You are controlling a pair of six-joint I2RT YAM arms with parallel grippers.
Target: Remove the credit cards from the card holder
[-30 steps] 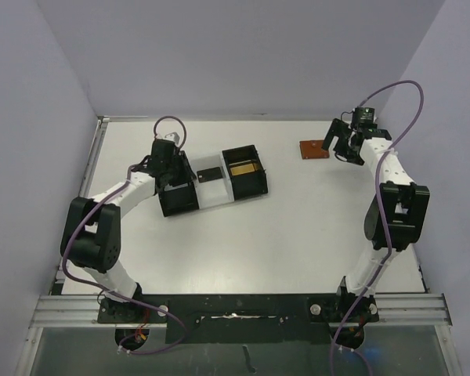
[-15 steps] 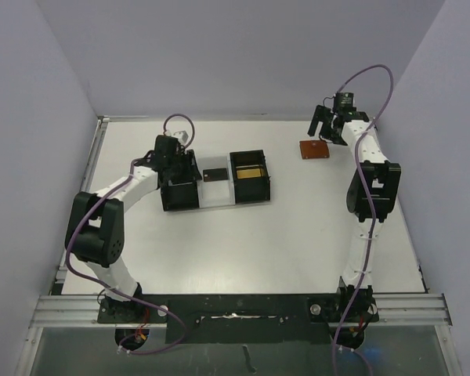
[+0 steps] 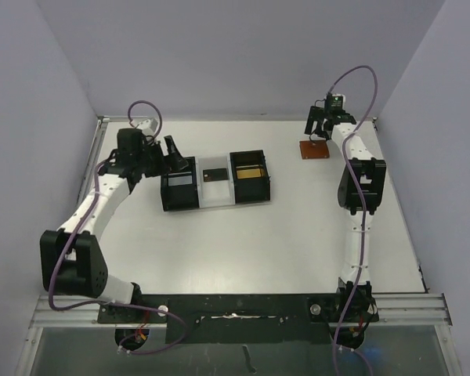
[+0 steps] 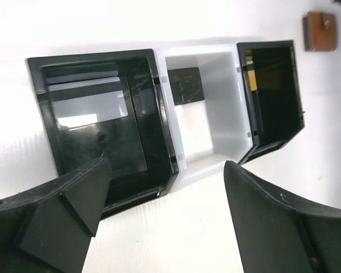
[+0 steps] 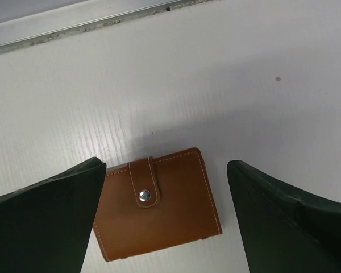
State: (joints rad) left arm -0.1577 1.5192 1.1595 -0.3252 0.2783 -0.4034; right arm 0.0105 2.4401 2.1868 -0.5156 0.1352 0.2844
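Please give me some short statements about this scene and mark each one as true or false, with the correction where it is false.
1. The card holder is closed, with its snap tab fastened. True.
2. The right hand grips the card holder. False: its fingers stand open, one at each side.
3. A small black card lies in the white middle compartment of the tray. True.
4. A gold card lies in the tray's right black compartment. True.
5. The left hand holds a gold card. False: it is open and empty.
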